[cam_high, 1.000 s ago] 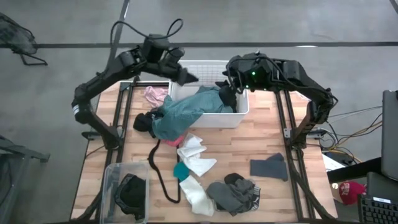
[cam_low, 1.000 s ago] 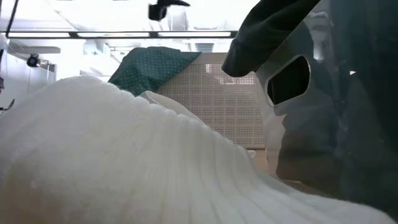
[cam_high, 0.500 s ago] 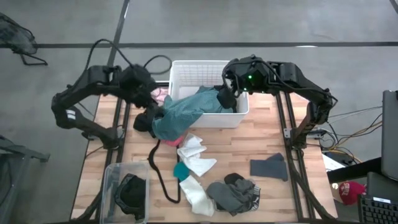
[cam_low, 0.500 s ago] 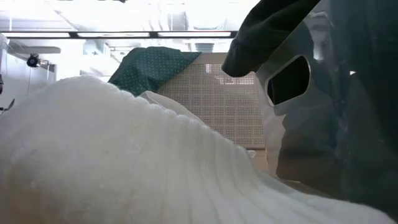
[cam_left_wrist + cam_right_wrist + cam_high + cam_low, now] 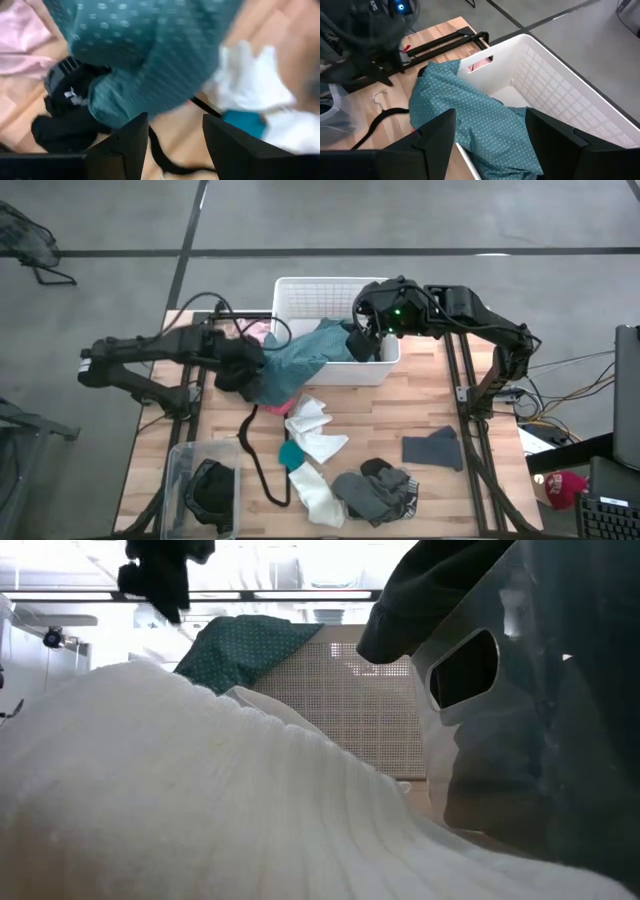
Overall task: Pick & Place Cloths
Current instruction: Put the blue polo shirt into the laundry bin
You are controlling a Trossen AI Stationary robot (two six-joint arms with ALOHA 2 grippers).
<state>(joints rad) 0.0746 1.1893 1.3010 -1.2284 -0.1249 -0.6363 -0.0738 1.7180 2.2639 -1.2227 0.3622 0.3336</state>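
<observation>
- Swinging down from above the white slotted plastic basket [image 5: 335, 300], the left arm has come low over the wooden desk [image 5: 430, 405] within the last second; its left claw [image 5: 240, 365] now hangs above the hanging end of the big teal dotted garment [image 5: 300, 360] and the black cloth piece [image 5: 65, 120] beside it. In the left wrist view the fingers [image 5: 125, 145] stand apart, released, with nothing between them.
- The teal garment itself has not shifted: it lies half inside the basket and half over the front wall, down to the desk.
- The right claw [image 5: 362, 340] stays over the basket's right part, near the garment's upper end; its fingers [image 5: 435, 137] are spread and hold nothing.
- My judgement: the left arm is preparing to take the outside end, so the garment can go fully into the basket.
- White socks [image 5: 318, 430], a dark grey cloth piece [image 5: 432, 448] and a pale pink cloth [image 5: 250, 332] are unchanged on the desk.
</observation>
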